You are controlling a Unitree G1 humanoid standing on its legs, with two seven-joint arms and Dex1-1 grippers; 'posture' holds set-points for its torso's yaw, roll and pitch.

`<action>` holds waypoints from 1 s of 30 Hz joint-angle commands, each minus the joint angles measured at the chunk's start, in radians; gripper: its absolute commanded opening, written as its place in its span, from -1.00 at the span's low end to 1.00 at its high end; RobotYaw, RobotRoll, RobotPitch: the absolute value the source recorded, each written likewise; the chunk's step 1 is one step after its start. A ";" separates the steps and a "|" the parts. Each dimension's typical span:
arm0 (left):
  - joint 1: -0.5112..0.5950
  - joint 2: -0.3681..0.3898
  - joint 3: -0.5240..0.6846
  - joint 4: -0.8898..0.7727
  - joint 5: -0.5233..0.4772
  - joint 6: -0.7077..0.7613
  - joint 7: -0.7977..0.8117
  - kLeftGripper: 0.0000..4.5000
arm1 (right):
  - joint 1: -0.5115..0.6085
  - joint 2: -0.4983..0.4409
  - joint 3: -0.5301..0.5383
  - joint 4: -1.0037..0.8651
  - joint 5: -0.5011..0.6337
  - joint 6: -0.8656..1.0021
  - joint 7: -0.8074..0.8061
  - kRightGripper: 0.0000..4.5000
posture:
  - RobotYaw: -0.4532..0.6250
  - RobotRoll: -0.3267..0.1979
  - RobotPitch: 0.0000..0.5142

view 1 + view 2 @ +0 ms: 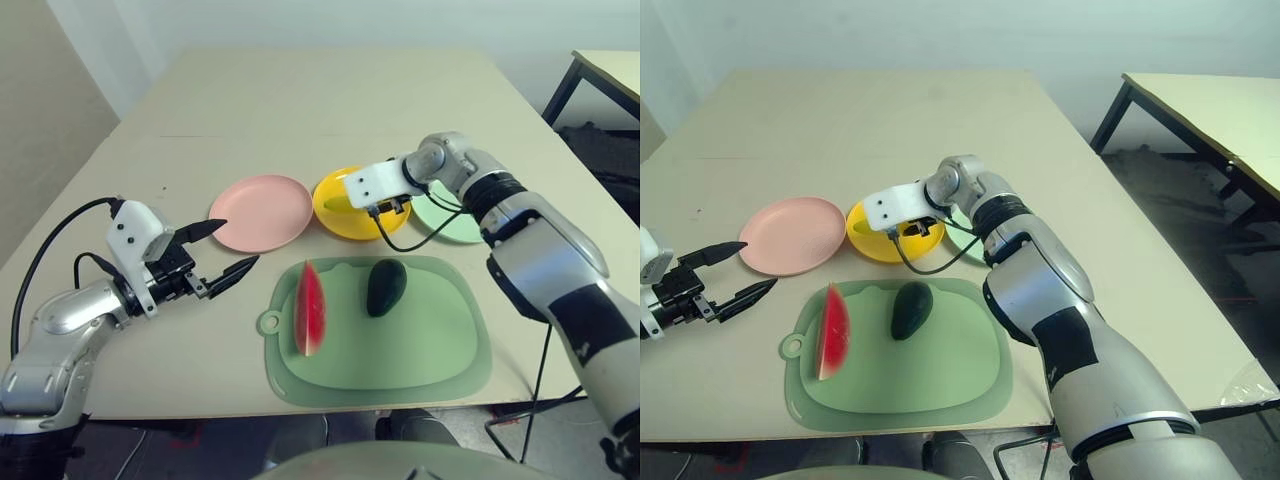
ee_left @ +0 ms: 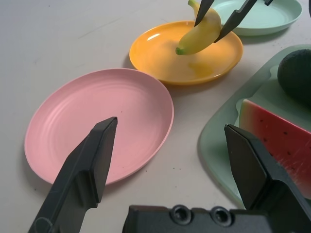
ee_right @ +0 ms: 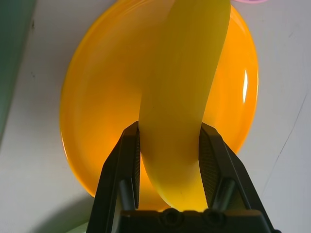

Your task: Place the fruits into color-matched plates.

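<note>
while the right fingers (image 3: 216, 160) clamp the banana (image 3: 182, 107) above the yellow plate (image 3: 104, 107), the left fingers (image 2: 99, 155) stand wide apart near the pink plate (image 2: 97, 121).

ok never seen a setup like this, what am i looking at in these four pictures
It's a humanoid robot with two silver arms, each ending in a two-fingered tool. Two pictures come from its head, one per eye, looking down at the table; the other two come from its wrists.

On the table are a pink plate, a yellow plate and a mint green plate. A pale green mat bears a watermelon wedge and a dark avocado.

The right tool has the banana between its fingers, over the yellow plate. The left tool is open and empty.
</note>
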 commanded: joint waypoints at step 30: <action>0.028 0.108 -0.061 0.056 0.014 -0.257 -0.433 1.00 | 0.260 -0.413 -0.001 -0.929 0.245 -0.138 0.634 0.99 | 0.10 0.25 -0.99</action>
